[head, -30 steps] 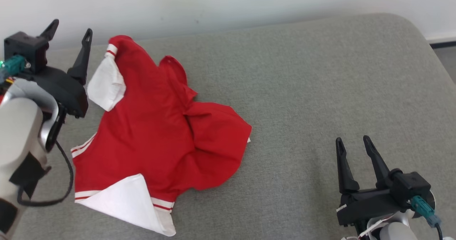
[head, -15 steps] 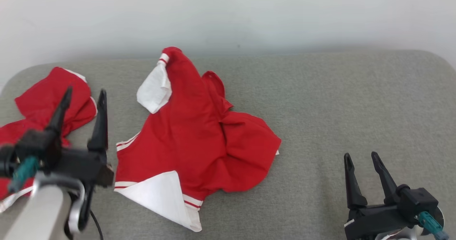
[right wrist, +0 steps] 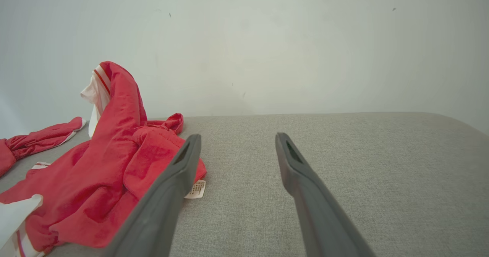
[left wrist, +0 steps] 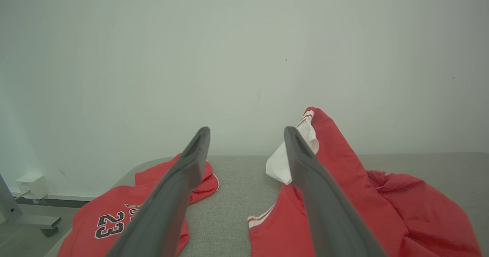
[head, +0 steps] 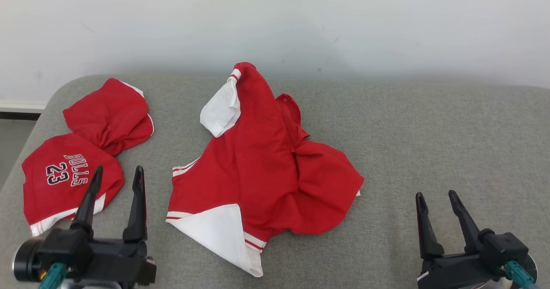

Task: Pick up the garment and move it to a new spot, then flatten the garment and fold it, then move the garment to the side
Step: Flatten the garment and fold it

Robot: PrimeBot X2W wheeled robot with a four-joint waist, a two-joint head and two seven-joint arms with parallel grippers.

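The garment (head: 258,173) is a red jersey with white trim and white lining, lying crumpled in the middle of the grey padded surface (head: 429,130); its bottom corner is turned up to show white. My left gripper (head: 118,169) stands open at the lower left, just left of the garment and apart from it, with nothing between its fingers. My right gripper (head: 435,194) is open at the lower right, well clear of the cloth. In the left wrist view the garment (left wrist: 344,180) lies right of the open gripper (left wrist: 246,134). The right wrist view has the garment (right wrist: 114,154) left of the open gripper (right wrist: 237,136).
A second red jersey (head: 73,173), printed BULLS 23, lies bunched at the surface's left end, also in the left wrist view (left wrist: 114,219). A white wall (head: 275,22) runs behind. The surface's left edge (head: 38,121) drops to the floor. Bare grey padding spreads to the right.
The head camera has swung left, bringing the second jersey into view. My left arm has drawn back level toward the near side. The garment lies as before.
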